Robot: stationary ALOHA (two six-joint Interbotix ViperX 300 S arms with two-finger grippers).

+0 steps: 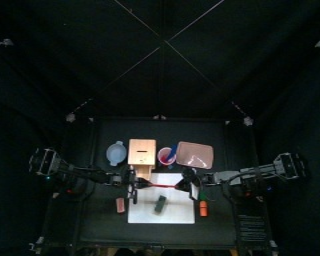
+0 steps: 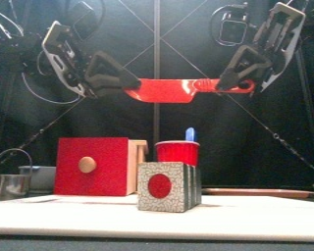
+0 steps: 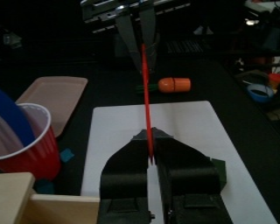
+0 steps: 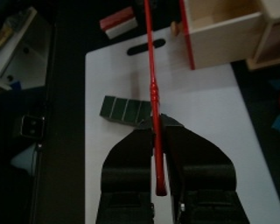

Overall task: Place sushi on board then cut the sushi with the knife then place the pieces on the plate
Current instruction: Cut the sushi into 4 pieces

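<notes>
Above the table's [image 1: 89, 225] middle, a flat red toy knife [image 2: 167, 90] hangs level btwn both arms. The left gripper [image 2: 125, 86] is clamped on one end and the right gripper [image 2: 223, 86] on the other, each pair of jaws pressed tight vs. the knife, which shows edge-on in both wrist views. Below it the dark green toy sushi roll [image 1: 163, 205] lies on the rectangular white cutting board [image 1: 183, 218], approx. mid-board, apart from knife & jaws. The front view shows its end face: round red centre, white speckled ring, dark wrap. Behind the board, L to R: a blue-grey bowl [image 1: 116, 152] w/ small handles, a pale wooden box [image 1: 140, 152] w/ red drawer front, a red cup [image 1: 167, 153] w/ a blue toy knife [image 2: 190, 134] standing in it, then the flat pink tray [image 1: 196, 155]. An orange toy food [image 1: 203, 208] lies on the table just off the board's R edge, and a reddish toy [image 1: 120, 203] lies just off its L edge.
</notes>
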